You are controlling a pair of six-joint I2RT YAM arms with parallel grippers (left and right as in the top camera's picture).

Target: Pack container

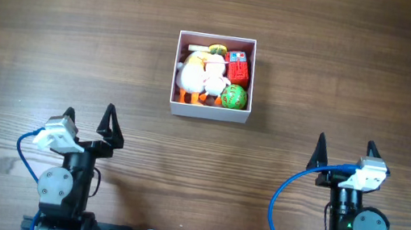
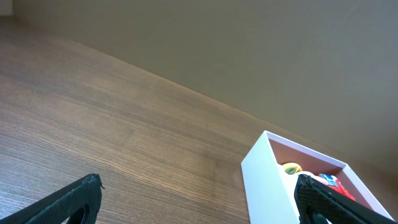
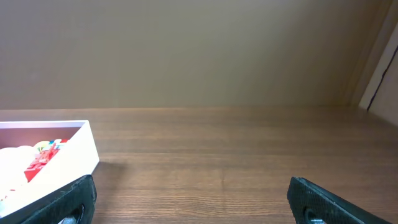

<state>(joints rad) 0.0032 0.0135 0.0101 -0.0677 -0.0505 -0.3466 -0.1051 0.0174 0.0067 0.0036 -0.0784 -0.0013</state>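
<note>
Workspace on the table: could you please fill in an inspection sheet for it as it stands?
Surface: wood-grain table, no spills or marks seen.
Job's things: white container sits at the middle of the table and already holds a white plush toy, a red toy, a green ball and an orange toy.
Clutter: nothing seen.
Grippers: left gripper and right gripper are both open and empty, on the near side of the table, apart from the container.
Cables: a blue cable loops beside the left arm and another beside the right arm; neither is near the container.
Surroundings: plain beige wall behind the table.
</note>
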